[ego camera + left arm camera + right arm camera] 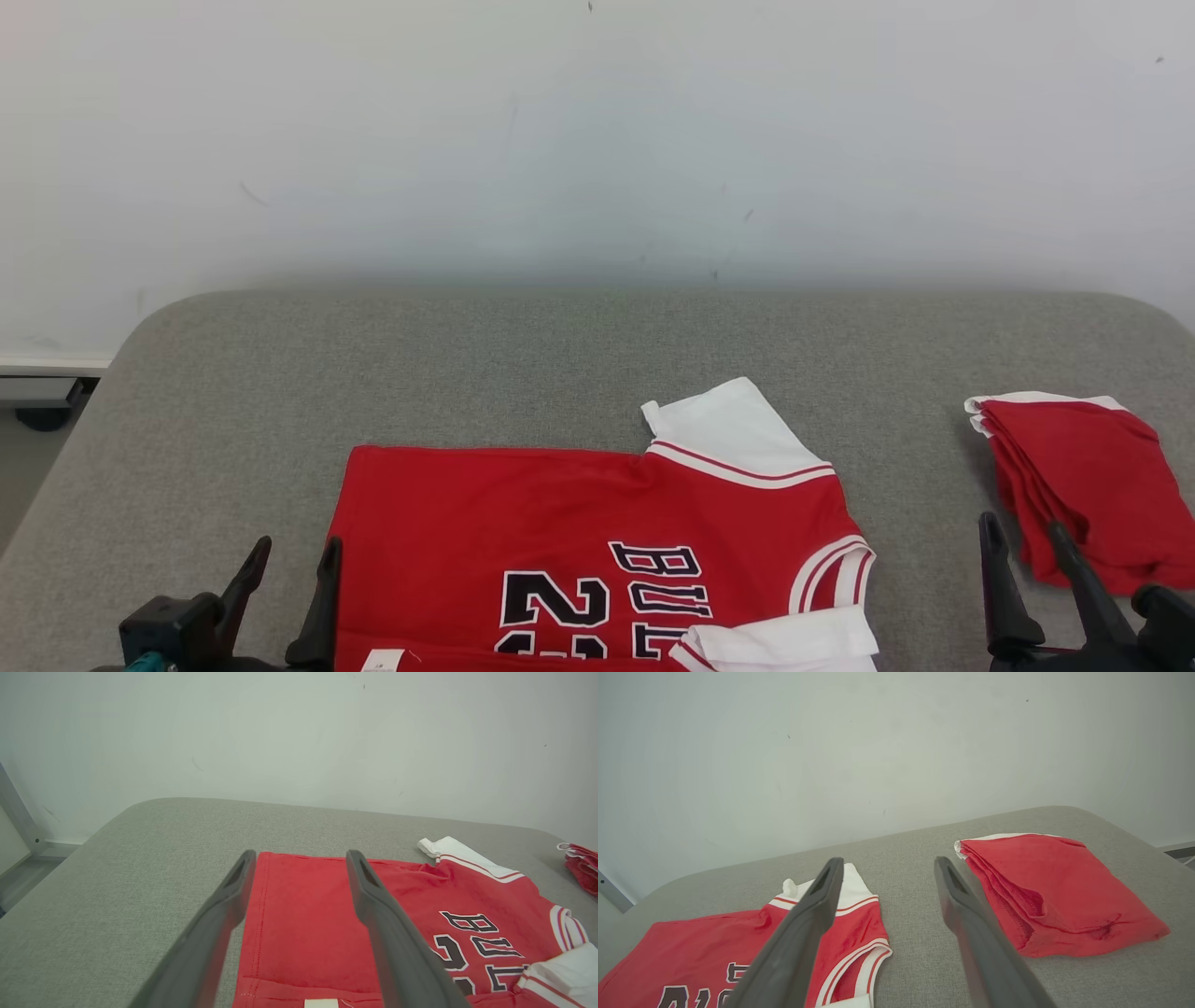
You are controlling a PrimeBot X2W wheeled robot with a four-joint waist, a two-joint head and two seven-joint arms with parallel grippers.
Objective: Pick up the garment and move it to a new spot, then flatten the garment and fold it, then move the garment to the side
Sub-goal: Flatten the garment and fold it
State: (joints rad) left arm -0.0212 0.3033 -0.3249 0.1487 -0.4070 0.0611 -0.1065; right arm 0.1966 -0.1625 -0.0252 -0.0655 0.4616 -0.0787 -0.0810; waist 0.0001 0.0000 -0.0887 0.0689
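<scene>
Grey padded table (597, 355), plain white wall behind. Head view: the red jersey (560, 513) lies spread flat at the near edge, so folding and moving aside probably remain. The left gripper (296, 543) and right gripper (1019, 523) both gape wide, holding nothing. Left wrist view adds the hem's white tag (321, 1003). Right wrist view shows the folded red pile (1059, 896) with its layers.
</scene>
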